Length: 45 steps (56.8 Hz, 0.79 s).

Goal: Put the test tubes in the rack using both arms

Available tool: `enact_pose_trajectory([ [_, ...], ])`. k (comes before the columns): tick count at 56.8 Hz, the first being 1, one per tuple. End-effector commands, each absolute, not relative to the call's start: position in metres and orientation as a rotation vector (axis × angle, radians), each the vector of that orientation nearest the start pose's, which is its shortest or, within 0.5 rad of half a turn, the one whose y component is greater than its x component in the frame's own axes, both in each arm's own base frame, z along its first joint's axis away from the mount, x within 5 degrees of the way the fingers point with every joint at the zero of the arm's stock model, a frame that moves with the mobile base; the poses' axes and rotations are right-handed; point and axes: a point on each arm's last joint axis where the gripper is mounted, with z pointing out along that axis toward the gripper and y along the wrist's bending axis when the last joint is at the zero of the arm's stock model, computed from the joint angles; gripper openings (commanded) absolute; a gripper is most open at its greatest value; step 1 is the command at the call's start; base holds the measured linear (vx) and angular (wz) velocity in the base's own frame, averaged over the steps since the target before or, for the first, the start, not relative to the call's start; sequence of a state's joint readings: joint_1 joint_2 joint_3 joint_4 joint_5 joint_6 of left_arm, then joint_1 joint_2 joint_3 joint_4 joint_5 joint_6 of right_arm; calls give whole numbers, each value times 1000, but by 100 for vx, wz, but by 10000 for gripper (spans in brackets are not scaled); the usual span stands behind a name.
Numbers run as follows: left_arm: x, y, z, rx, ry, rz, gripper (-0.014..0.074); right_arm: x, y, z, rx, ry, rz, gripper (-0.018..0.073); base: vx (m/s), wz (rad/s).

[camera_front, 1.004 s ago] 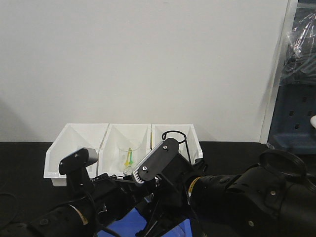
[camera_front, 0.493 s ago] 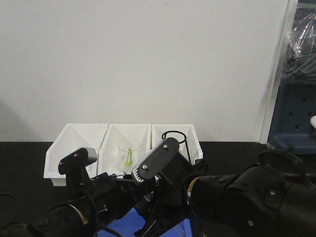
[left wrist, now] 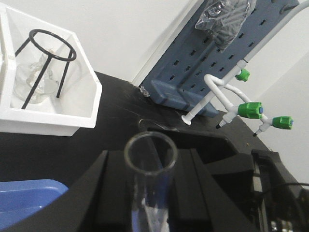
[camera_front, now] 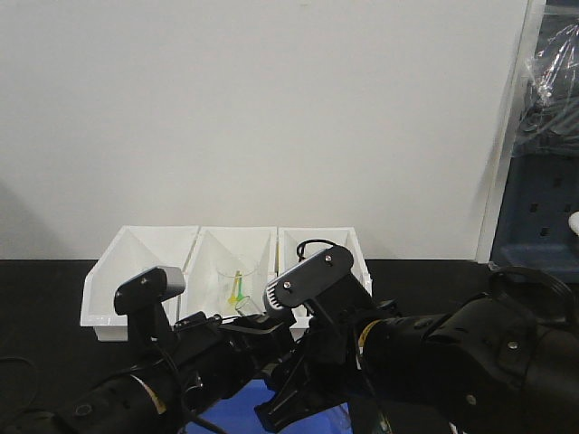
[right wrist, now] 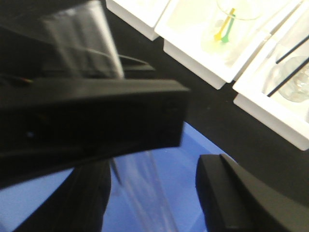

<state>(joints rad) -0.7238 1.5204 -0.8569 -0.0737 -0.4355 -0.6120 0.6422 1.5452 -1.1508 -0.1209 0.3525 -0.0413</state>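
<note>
Exterior front-facing: bulky black left arm and right arm huddle before white open-fronted plastic bins on the black counter; left wrist-mounted: left end effector clasps a tilted slim clear glass test tube, best kept vertical; right wrist-mounted: right end effector opening cannot be told, rack unseen.

A laboratory bench.
A black surface carried white bins with a glass flask under a black wire tripod at upper left; a blue pegboard and white taps with green knobs stood at upper right, a clear test tube in front.
</note>
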Motion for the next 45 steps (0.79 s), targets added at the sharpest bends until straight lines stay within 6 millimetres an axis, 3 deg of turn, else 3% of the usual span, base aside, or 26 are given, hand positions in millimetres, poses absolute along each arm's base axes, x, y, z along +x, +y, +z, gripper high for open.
enact_pose_trajectory([
  [1, 252, -220, 310, 13, 1645, -1070, -6, 281, 204, 325, -824, 1928, 231, 456, 0, 0],
  [24, 250, -222, 310, -8, 1647, -1105, -6, 281, 204, 326, -825, 1922, 231, 448, 0, 0],
  [45, 249, -223, 311, 13, 1641, -1107, -6, 281, 204, 326, -830, 1923, 228, 344, 0, 0],
])
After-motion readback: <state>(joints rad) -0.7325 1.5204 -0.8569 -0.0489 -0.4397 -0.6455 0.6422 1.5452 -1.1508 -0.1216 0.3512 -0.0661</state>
